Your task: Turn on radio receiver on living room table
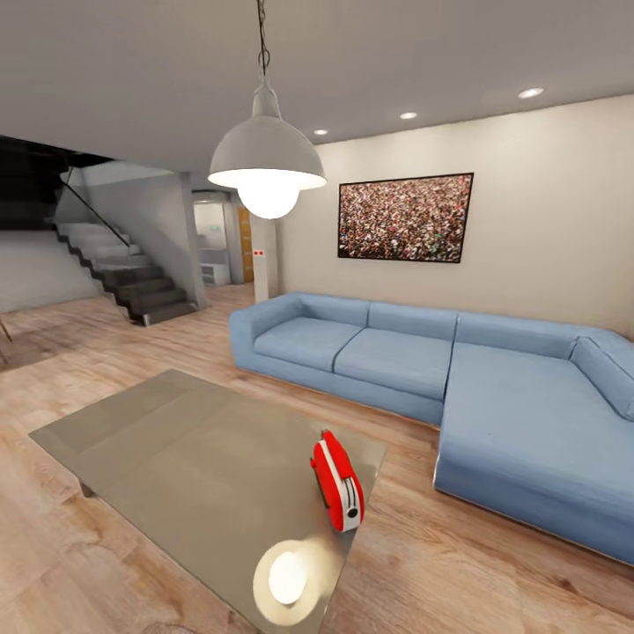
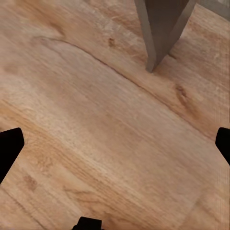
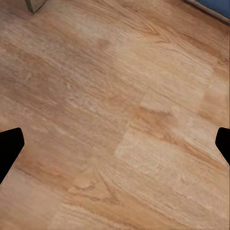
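Observation:
The radio receiver (image 1: 337, 482), a small red box with a white panel, stands on the low glass-topped table (image 1: 176, 449) near its right edge, turned so a narrow side faces me. In the left wrist view my left gripper (image 2: 115, 146) is open over the wood floor, its dark fingertips (image 2: 9, 148) at the picture's edges, with a grey table leg (image 2: 160, 28) ahead. My right gripper (image 3: 115, 148) is open too, above bare floor, fingertips (image 3: 9, 151) wide apart. Nothing sits between either pair of fingers.
A blue sectional sofa (image 1: 458, 370) runs behind and to the right of the table, leaving a strip of wood floor (image 1: 414, 563) between them. A white pendant lamp (image 1: 267, 163) hangs over the table. A framed crowd picture (image 1: 405, 217) is on the wall; stairs (image 1: 132, 277) rise at far left.

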Available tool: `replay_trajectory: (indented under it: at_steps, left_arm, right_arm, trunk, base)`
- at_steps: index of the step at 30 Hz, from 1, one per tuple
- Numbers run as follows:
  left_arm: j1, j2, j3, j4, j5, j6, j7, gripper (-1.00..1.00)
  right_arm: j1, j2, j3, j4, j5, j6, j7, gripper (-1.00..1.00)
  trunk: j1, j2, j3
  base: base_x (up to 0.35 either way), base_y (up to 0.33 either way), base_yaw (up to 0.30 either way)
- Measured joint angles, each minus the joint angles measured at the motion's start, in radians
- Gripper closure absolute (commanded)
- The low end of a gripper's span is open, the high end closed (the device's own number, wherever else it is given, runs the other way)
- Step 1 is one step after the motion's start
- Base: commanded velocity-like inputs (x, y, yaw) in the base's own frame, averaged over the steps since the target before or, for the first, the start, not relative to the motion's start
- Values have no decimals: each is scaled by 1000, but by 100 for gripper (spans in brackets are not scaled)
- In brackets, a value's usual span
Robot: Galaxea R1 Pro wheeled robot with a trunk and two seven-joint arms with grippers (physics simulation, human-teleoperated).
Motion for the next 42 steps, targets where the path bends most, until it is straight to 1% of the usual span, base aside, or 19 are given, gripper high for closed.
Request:
replay_trajectory:
  at_steps: [5, 6, 8, 12, 14, 17, 18, 19, 20, 21, 22, 23, 25, 26, 27, 30, 32, 40, 42]
  left_arm:
    - [0, -1, -4, 8, 0, -1, -4, -100]
    - [0, -1, -5, 14, 0, 1, -7, -100]
    - [0, -1, -6, 18, 0, -1, -8, -100]
    - [0, 0, -6, 19, -1, -5, -3, -100]
    - [0, 0, -6, 19, -3, -7, -2, -100]
    - [0, 0, -6, 29, -7, -6, -4, -100]
    - [0, -1, -5, 53, -7, -4, -5, -100]
    - [1, -3, -4, 132, -4, -5, -7, -100]
    - [0, -4, -3, 172, -4, -4, -7, -100]
    - [0, -3, -3, 254, -4, -2, -8, -100]
    - [3, -3, -2, 410, -3, -2, -8, -100]
    - [3, -3, -1, 492, -3, -1, -8, -100]
    - [0, -3, -3, 562, -4, 2, -9, -100]
    - [0, -5, -6, 583, -2, -2, -9, -100]
    - [0, -5, -8, 578, -1, -4, -9, -100]
    - [0, -4, -8, 508, -1, -9, -9, -100]
    - [0, -2, -6, 476, -3, -10, -9, -100]
    - [0, -5, -5, 468, -3, -10, -9, -100]
    - [0, -4, -6, 467, -3, -10, -9, -100]
  right_arm:
    - [-15, 1, 3, -53, 1, 0, 1, -100]
    - [-30, 1, 4, -81, 1, 1, 1, -100]
    - [-70, 1, 4, -98, -1, 6, 10, -100]
    - [-124, 1, 4, -100, -4, 10, 33, -100]
    - [-174, 1, 4, -100, -5, 12, 38, -100]
    - [-297, 1, 5, -74, -11, 50, 48, -100]
    - [-313, 1, 4, -71, -11, 62, 49, -100]
    - [-365, 1, 5, -65, -13, 114, 51, -100]
    - [-382, 1, 4, -64, -13, 127, 52, -100]
    - [-442, 8, 4, -62, -14, 163, 53, -100]
    - [-467, 12, 4, -62, -15, 171, 53, -100]
    - [-492, 20, 4, -61, -15, 189, 53, -100]
    - [-538, 36, 4, -61, -16, 244, 53, -100]
    - [-574, 49, 4, -61, -17, 293, 53, -100]
    - [-592, 59, 3, -61, -18, 309, 53, -100]
    - [-620, 92, 3, -58, -18, 331, 52, -100]
    - [-628, 106, 9, -19, -14, 336, 51, -100]
    - [-630, 109, 29, 11, -12, 331, 50, -100]
    - [-635, 110, 32, 42, -12, 328, 50, -100]
  trunk:
    - [0, 0, 0]
    - [0, 0, 0]
    - [0, 0, 0]
    - [0, 0, 0]
    - [0, 0, 0]
    - [0, 0, 0]
    - [0, 0, 0]
    - [0, 0, 0]
    - [0, 0, 0]
    - [0, 0, 0]
    - [0, 0, 0]
    - [0, 0, 0]
    - [0, 0, 0]
    - [0, 0, 0]
    - [0, 0, 0]
    - [0, 0, 0]
    - [0, 0, 0]
    - [0, 0, 0]
    - [0, 0, 0]
  base:
    - [0, 0, 30]
    - [0, 0, 4]
    - [0, 0, 2]
    - [0, 0, 0]
    - [0, 0, 0]
    - [0, 0, 0]
    - [0, 0, 0]
    - [0, 0, 0]
    - [0, 0, 0]
    - [0, 0, 0]
    - [0, 0, 0]
    - [0, 0, 0]
    - [0, 0, 0]
    - [0, 0, 0]
    - [0, 0, 0]
    - [0, 0, 0]
    - [0, 0, 0]
    - [0, 0, 0]
    - [0, 0, 0]
